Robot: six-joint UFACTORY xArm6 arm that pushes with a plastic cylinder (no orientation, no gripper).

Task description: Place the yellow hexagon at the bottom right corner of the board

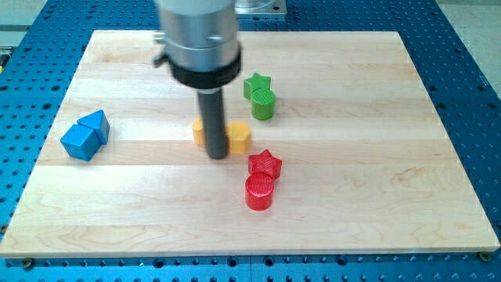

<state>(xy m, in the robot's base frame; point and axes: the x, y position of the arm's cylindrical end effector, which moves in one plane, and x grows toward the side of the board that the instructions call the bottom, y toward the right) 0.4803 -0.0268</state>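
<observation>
The yellow hexagon (239,137) lies near the middle of the wooden board (352,196). My tip (218,157) rests on the board just to the hexagon's left, touching or nearly touching it. A second yellow block (199,131) sits just left of the rod, partly hidden by it, so its shape is unclear. The rod stands between the two yellow blocks.
A red star (265,164) and a red cylinder (259,192) sit just below and right of the hexagon. A green star (255,84) and a green cylinder (263,103) sit above it. A blue cube (78,142) and a blue triangle (95,124) lie at the view's left.
</observation>
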